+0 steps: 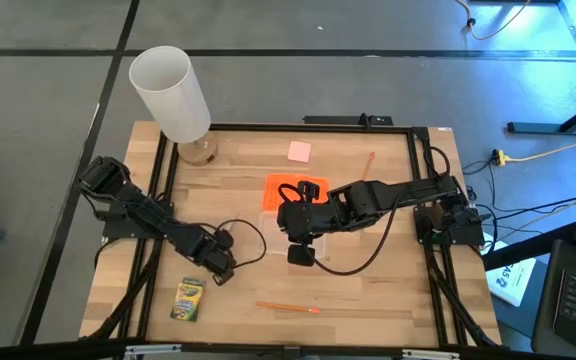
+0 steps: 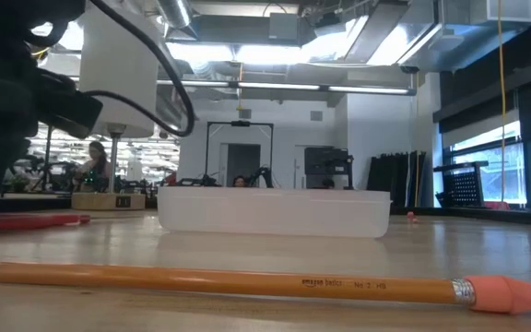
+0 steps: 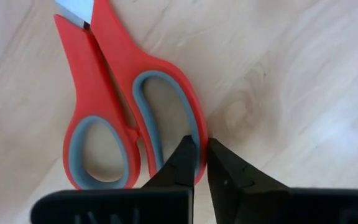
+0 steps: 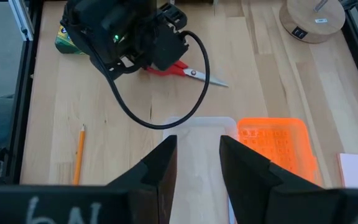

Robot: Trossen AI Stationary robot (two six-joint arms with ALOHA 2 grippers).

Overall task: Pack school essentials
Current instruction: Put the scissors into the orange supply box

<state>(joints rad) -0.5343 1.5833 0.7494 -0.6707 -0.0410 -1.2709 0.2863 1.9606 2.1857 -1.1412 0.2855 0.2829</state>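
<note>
High view first: your left gripper (image 1: 220,268) sits low at about seven o'clock on the wooden surface (image 1: 368,290), right down on the red-handled scissors (image 4: 178,70). Look at your left wrist view and you've got the fingertips (image 3: 188,158) nearly together, only a thin gap, one tip overlapping the outer rim of a handle loop and the other on bare wood beside it; the scissors (image 3: 114,102) lie flat, not lifted, but the rim is pinched between your fingertips. Your right gripper (image 1: 302,254) hangs near the centre, over the clear plastic box (image 1: 286,232), and the right wrist view shows its fingers (image 4: 160,165) parted with a clear gap and nothing between them, the box (image 4: 194,140) straight below. The orange lid (image 1: 298,187) lies just beside the box toward twelve o'clock. Crayon box (image 1: 189,299) waits at seven o'clock near the front edge, just past your left gripper. One orange pencil (image 1: 288,307) lies at six o'clock, filling the foreground of the low view (image 2: 238,282); a second thin pencil (image 1: 368,164) rests toward one o'clock. Pink sticky-note pad is at twelve o'clock, and the tall white cylinder (image 1: 171,93) stands at eleven.
</note>
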